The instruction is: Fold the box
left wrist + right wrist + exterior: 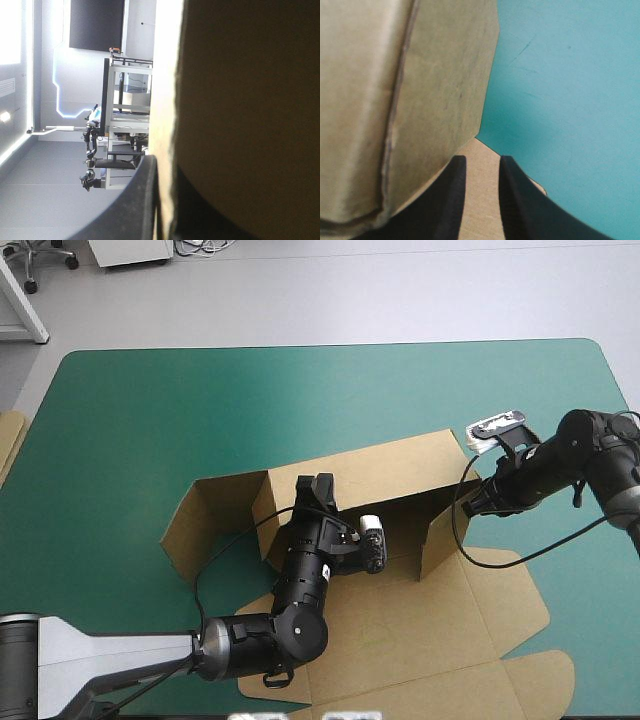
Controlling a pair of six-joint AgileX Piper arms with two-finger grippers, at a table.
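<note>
The box (240, 100) is crowding the left tool (161, 167), swallowing one finger in shadow; its near flaps are running out of the high view.

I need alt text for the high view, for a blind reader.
A half-folded brown box lies on a teal-green table, walls raised, the rest flat. The left tool is at its back wall, the right tool by its right wall.

Soft, even light from above fills the high view: the teal-green tabletop (150, 420) is bright without glare, and the brown box (400, 630) holds one deep shadow at the foot of its raised back wall. In the left wrist view the board looms dark and backlit, its cut edge washed pale; the right wrist view is bright, the right gripper (480, 162) flat black.
</note>
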